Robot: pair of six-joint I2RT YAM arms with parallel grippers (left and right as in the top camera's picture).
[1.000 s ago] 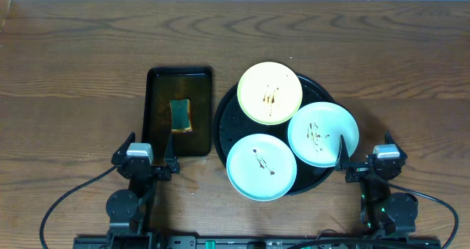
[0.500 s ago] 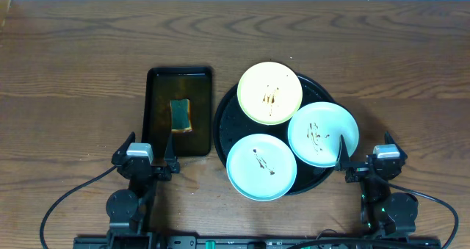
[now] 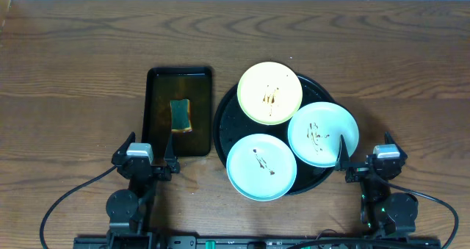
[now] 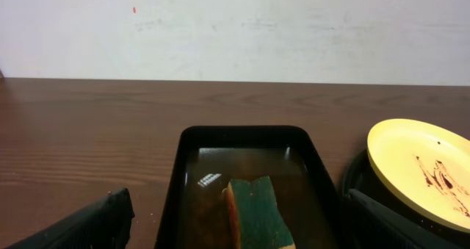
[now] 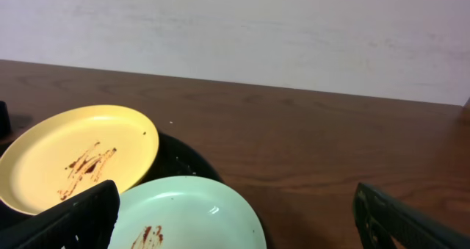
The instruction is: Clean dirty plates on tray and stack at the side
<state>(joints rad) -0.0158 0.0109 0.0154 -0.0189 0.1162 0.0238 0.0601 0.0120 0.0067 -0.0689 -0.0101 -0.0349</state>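
Note:
The pale yellow plate (image 3: 270, 92) and two light blue plates, one at the right (image 3: 323, 134) and one at the front (image 3: 261, 167), lie on the round black tray (image 3: 226, 124). All three carry brown sauce smears. My left gripper (image 3: 150, 152) is open and empty at the near end of the rectangular tray. My right gripper (image 3: 365, 157) is open and empty beside the right blue plate. The right wrist view shows the yellow plate (image 5: 73, 157) and a blue plate (image 5: 191, 212) between its open jaws (image 5: 239, 219). The left wrist view shows the yellow plate (image 4: 422, 172) beside its open jaws (image 4: 239, 231).
A smaller rectangular black tray (image 3: 158, 95) stands left of the round tray, with brownish liquid and a green and yellow sponge (image 3: 181, 115) in it; the sponge also shows in the left wrist view (image 4: 257, 208). Bare wooden table (image 3: 73, 73) lies around.

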